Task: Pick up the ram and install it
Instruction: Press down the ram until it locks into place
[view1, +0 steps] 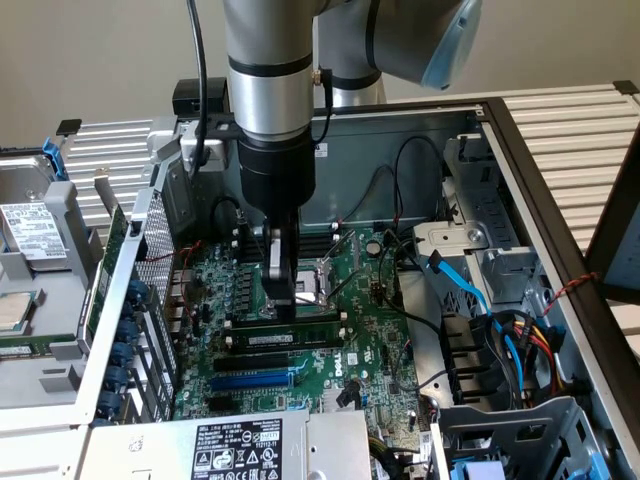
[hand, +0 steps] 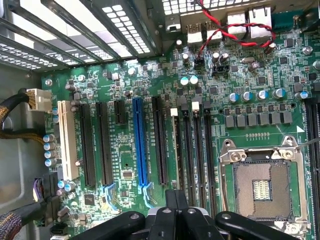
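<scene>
Green with black chips, the ram (view1: 290, 339) lies in a memory slot on the motherboard (view1: 375, 330), with its white label strip facing up, near the middle of the exterior view. It looks seated, or nearly so; whether the latches have locked I cannot tell. The claw (view1: 283, 290) stands straight over it, fingers closed narrow and holding nothing, the tip on or just above the stick. Nearer lies the blue slot (view1: 252, 380) with black slots beside it. The open CPU socket (hand: 260, 187) sits just behind the ram. Loose cables (view1: 490, 330) crowd the case farther right, clear of the claw.
</scene>
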